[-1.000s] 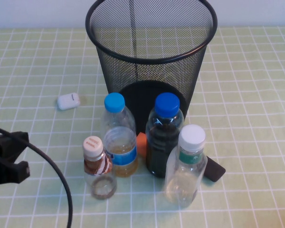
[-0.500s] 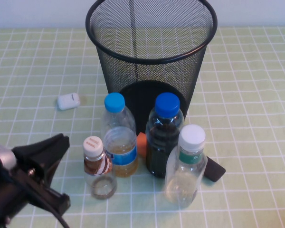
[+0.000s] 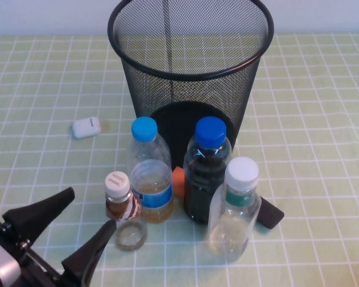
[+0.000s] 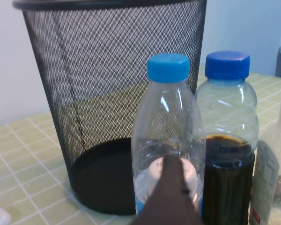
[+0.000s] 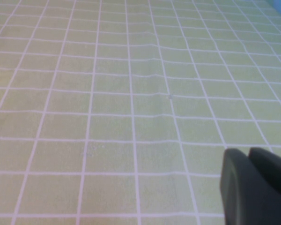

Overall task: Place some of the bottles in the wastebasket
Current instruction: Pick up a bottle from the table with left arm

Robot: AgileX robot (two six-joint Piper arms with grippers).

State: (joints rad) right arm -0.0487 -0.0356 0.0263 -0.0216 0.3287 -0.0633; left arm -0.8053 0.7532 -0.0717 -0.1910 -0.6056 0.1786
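Note:
The black wire-mesh wastebasket stands at the back centre. Four bottles stand in front of it: a short white-capped one with a brown-red label, a light-blue-capped one, a dark-blue-capped one with dark liquid, and a taller white-capped one with a green label. My left gripper is open at the front left, its tips just left of the short bottle and not touching it. In the left wrist view one finger shows before the light-blue-capped bottle. My right gripper is shut over bare tablecloth, out of the high view.
A small white case lies on the table left of the wastebasket. An orange object sits between the two blue-capped bottles. A black flat object lies right of the green-label bottle. Green checked cloth covers the table.
My left gripper has come in from the left edge to the front, swung toward the short bottle, and its open fingers now point at it. The bottles have not moved.

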